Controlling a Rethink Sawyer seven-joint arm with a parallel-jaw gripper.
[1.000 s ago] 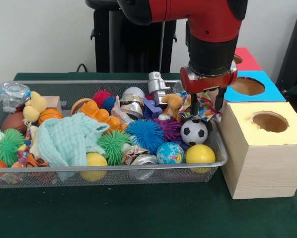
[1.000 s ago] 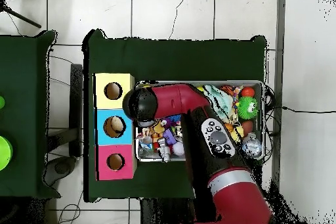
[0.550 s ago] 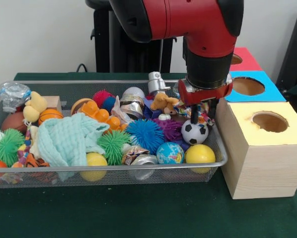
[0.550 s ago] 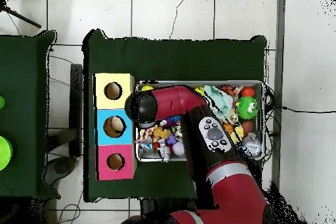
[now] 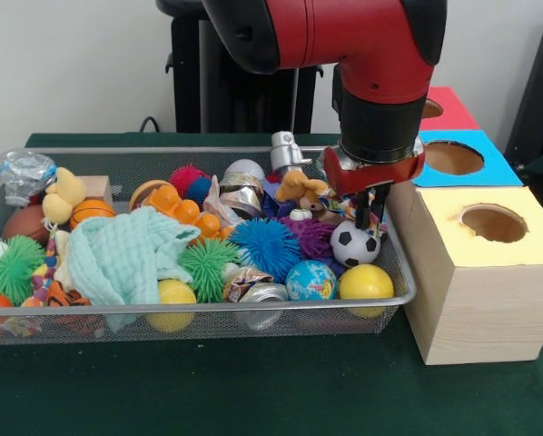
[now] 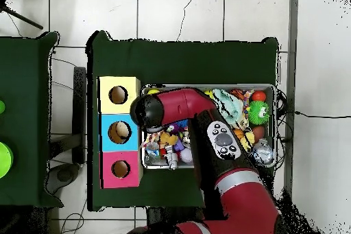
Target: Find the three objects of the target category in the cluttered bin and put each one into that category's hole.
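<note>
Bin point(image 5: 35, 163) sits lengthwise across the front view; overhead, the arm hides the pincer point(image 5: 370, 211), grip state unclear above soccer ball point(image 5: 355, 243).

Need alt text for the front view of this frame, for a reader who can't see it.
A red and black arm reaches down into a wire bin packed with toys, its pincer just above a small soccer ball at the bin's right end. Beside the bin stand three boxes with round holes on top: yellow nearest, then blue, then red.
</note>
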